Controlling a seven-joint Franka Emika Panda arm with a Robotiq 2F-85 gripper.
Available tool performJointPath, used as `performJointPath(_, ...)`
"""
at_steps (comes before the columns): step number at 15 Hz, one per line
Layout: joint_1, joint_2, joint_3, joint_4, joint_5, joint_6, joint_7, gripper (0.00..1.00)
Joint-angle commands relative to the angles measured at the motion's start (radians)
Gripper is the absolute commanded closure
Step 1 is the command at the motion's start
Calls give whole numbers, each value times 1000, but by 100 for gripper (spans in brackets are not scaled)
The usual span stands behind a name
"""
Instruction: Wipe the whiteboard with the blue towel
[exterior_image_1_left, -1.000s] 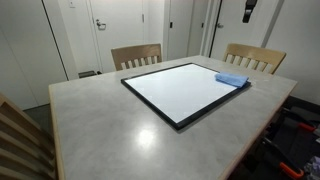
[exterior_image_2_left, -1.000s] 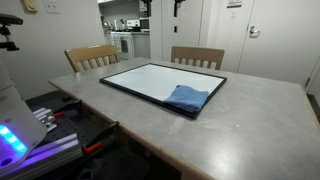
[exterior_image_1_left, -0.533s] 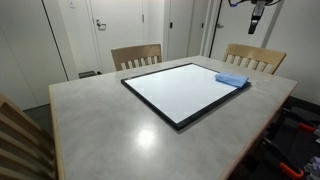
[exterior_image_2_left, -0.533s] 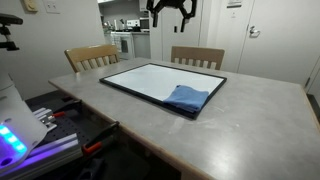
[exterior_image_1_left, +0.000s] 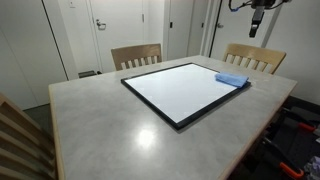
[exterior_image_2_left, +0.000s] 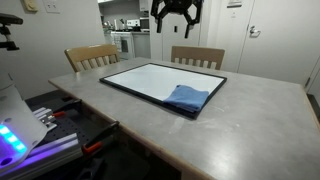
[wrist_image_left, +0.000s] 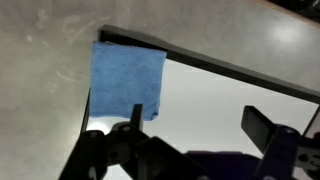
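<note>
My fingers (wrist_image_left: 262, 124) stand wide apart with nothing between them. In an exterior view they (exterior_image_2_left: 176, 13) hang high over the far side of the tabletop (exterior_image_2_left: 255, 120), well clear of everything.

In the wrist view the blue towel (wrist_image_left: 128, 77) lies at about ten o'clock from the gap between them, so I am not lined up over it. It is folded flat on one corner of the whiteboard (wrist_image_left: 235, 100) and seems to cover the black frame there. In both exterior views it sits at that corner: at about two o'clock from the board's middle (exterior_image_1_left: 231, 78), or at about four o'clock (exterior_image_2_left: 187, 97).

What worries me:
- **Missed grasp:** if I come straight down from here, I reckon the fingers land on bare board at the towel's four o'clock side, or catch only its edge. The fold could then pull open and trail.
- **Hard contact:** the cloth looks thin, so to pinch it the tips must almost touch the glossy surface. Too deep a descent would press them into the board or knock the frame.
- **Sliding board:** I see nothing fixing the board to the tabletop. A hard push while wiping may slide it towards the edge at six o'clock (exterior_image_1_left: 180, 92).
- **Slipping cloth:** a weak pinch could let the towel slip out partway through a stroke.
</note>
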Motion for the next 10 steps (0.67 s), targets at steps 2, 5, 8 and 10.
performJointPath(2, -76, 190, 5, 95, -9, 69, 27, 0)
performJointPath(5, -129, 302, 14, 171, 15, 49, -51, 0)
performJointPath(8, -199, 387, 46, 237, 100, 21, -219, 0)
performJointPath(10, -255, 425, 81, 265, 190, 17, -389, 0)
